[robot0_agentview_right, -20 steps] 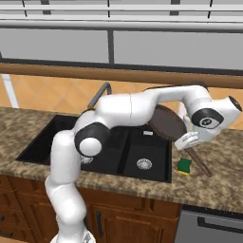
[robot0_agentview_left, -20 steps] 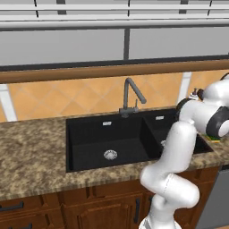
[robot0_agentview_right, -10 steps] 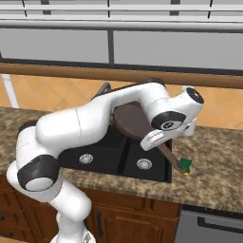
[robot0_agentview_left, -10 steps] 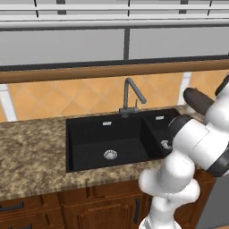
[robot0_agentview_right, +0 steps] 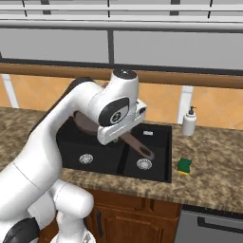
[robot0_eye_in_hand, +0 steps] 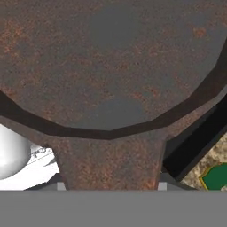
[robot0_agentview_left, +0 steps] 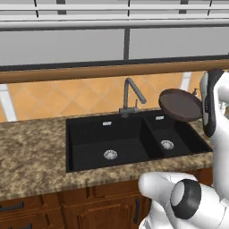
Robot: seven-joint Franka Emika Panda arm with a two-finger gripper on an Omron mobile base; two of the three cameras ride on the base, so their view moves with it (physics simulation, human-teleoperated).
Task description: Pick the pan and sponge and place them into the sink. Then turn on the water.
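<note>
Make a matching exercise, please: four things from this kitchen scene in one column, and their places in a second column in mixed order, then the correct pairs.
Things:
1. round dark brown frying pan
2. small yellow and green sponge
3. white soap dispenser bottle
4. dark grey angular faucet

Places:
A. on the granite counter, close to the sink's front right corner
B. behind the black double-basin sink, at its middle
C. held in the air above the sink's right basin
D. on the counter, beyond the sink's back right corner

Pairs: 1-C, 2-A, 3-D, 4-B
</note>
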